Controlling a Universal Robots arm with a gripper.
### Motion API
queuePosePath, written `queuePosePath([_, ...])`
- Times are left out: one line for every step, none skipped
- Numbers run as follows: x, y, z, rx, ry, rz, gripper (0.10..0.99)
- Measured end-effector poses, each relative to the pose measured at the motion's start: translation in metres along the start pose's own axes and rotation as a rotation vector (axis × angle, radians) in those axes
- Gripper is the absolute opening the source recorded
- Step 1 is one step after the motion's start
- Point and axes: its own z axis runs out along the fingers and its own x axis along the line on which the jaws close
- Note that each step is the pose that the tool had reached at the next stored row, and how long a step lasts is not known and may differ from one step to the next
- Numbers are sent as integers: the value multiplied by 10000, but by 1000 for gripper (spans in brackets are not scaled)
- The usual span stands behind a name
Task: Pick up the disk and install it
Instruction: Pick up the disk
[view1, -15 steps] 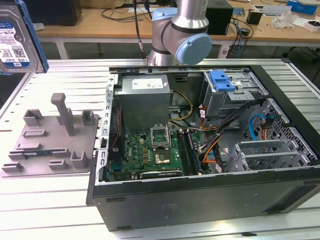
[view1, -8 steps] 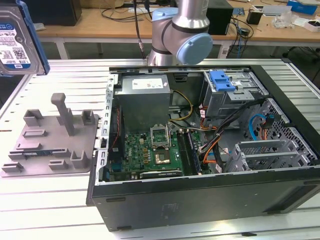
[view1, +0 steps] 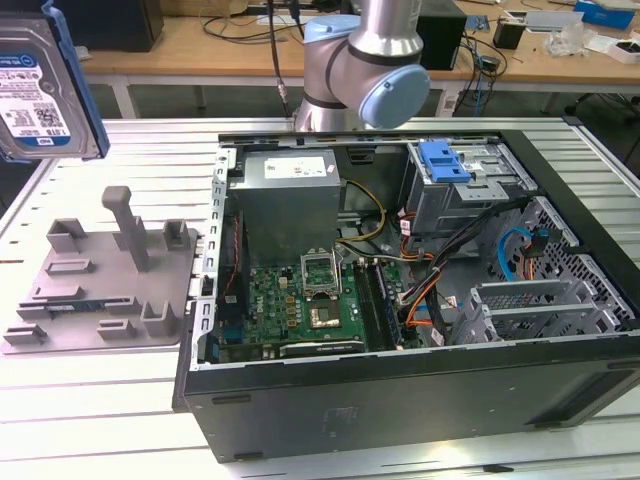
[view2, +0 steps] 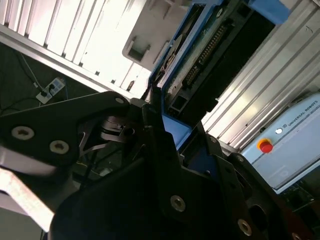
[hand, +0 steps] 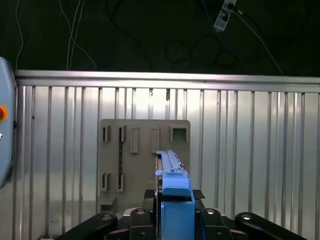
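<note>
The disk (view1: 40, 85), a silver drive with a white-and-blue label in blue rails, hangs high over the table at the exterior view's left, above the grey fixture plate (view1: 100, 275). In the first wrist view my gripper (hand: 172, 212) is shut on the disk (hand: 172, 172), which stands edge-on between the black fingers with the fixture plate (hand: 135, 160) far below. The second wrist view shows the disk's underside and connector row (view2: 210, 55) rising from the gripper (view2: 167, 135).
An open computer case (view1: 300, 420) lies on the slatted metal table (view1: 100, 420), with motherboard (view1: 300, 300), power supply (view1: 290, 195) and a drive cage holding a blue bracket (view1: 445, 160). The arm's joint (view1: 365, 70) stands behind the case. Workbenches line the back.
</note>
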Motion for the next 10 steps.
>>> queuePosePath([26, -23, -4, 0, 0, 1, 369])
queuePosePath([55, -48, -8, 0, 0, -1, 369])
queuePosePath([84, -72, -12, -1, 1, -2, 369])
queuePosePath([117, -99, -15, -1, 1, 0, 369])
queuePosePath([186, -158, -22, 0, 0, -2, 369])
queuePosePath([214, -182, -26, -1, 0, -1, 369])
queuePosePath([242, -207, -29, -1, 0, 0, 369])
queuePosePath([291, -250, -33, 0, 0, 0, 369])
queuePosePath([338, -292, -38, 0, -1, -1, 369])
queuePosePath([369, -319, -41, -1, 0, 0, 369])
